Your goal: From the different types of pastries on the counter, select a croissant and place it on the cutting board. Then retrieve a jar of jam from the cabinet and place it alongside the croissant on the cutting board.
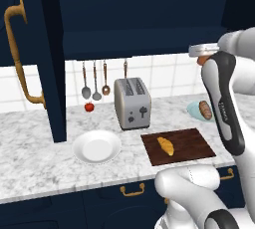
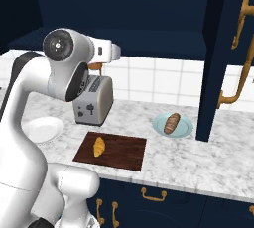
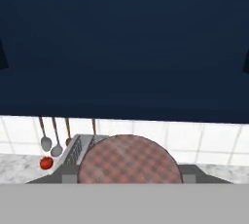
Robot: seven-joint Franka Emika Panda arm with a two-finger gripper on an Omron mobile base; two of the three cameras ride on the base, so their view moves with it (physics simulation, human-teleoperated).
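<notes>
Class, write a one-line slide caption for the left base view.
Croissant lies on the cutting board; the arm holds the jam jar high above.

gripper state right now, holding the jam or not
Gripper: shut on the jar of jam, whose plaid lid sits right between the fingertips in the hand view; held up in front of the open cabinet.

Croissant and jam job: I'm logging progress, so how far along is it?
Done: the croissant lies on the cutting board. In hand: the jar of jam shows in the lower centre of the hand view, close up at the gripper, raised above the counter by the open cabinet. Left: setting the jar on the board beside the croissant.
</notes>
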